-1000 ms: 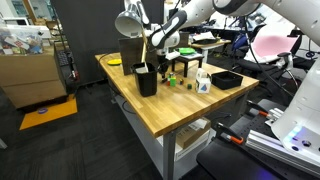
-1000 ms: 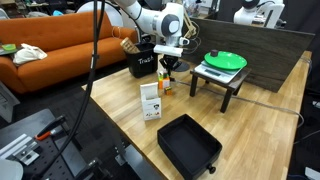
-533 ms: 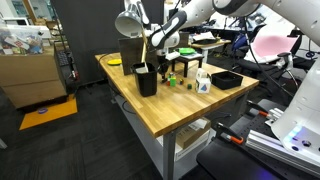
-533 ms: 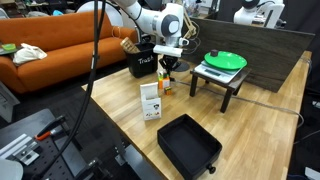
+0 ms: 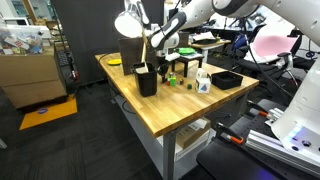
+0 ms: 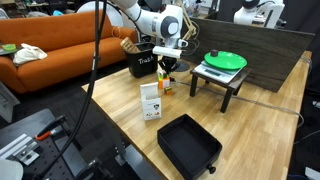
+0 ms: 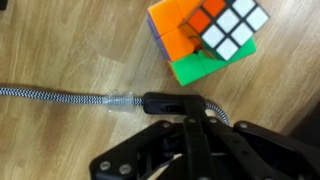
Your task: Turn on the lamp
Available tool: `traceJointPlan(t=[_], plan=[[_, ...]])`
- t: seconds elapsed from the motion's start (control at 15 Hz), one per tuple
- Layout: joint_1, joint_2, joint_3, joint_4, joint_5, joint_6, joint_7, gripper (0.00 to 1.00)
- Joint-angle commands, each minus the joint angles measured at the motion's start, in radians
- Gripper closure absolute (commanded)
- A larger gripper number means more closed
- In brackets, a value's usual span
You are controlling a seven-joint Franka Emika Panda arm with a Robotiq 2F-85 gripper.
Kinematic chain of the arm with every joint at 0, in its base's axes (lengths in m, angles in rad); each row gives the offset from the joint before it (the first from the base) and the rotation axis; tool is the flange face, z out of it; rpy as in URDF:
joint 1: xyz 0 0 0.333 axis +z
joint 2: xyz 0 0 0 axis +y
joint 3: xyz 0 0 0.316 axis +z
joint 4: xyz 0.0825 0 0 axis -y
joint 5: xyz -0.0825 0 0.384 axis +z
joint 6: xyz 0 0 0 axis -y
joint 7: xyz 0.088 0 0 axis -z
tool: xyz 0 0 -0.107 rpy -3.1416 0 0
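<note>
The lamp (image 5: 128, 22) has a dome shade on a thin arm at the back of the wooden table, and the inside of the shade glows bright white. Its braided cord (image 7: 50, 95) runs across the wood to a black inline switch (image 7: 160, 101). My gripper (image 7: 190, 118) is shut, and its closed fingertips press down on the switch. In both exterior views the gripper (image 5: 163, 62) (image 6: 167, 68) points straight down at the table beside a black box. A Rubik's cube (image 7: 205, 35) lies just beyond the switch.
A black box (image 6: 143, 62) stands to the left of the gripper, with a white carton (image 6: 150, 100) and a black tray (image 6: 190, 145) in front. A small stand with a green plate (image 6: 225, 62) is alongside. A black holder (image 5: 146, 78) stands near the table edge.
The lamp's shade looks brighter now than in the earlier frames. The arm and gripper have not visibly moved.
</note>
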State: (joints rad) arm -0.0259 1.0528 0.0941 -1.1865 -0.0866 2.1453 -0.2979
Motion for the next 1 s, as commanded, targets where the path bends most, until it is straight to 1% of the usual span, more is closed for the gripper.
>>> traceJointPlan(t=[0.0,0.2,0.47,0.73,0.93], plan=[[-0.001,-0.007,-0.004,0.005,0.007,-0.002,-0.024,1.0],[0.0,-0.038,-0.013,-0.009,-0.001,0.037,-0.021,1.0],[-0.008,-0.126,-0.014,-0.089,0.006,0.107,-0.011,1.0],[-0.014,-0.263,-0.009,-0.253,0.009,0.203,-0.005,1.0],[-0.019,-0.39,-0.017,-0.404,0.007,0.273,0.008,1.0]])
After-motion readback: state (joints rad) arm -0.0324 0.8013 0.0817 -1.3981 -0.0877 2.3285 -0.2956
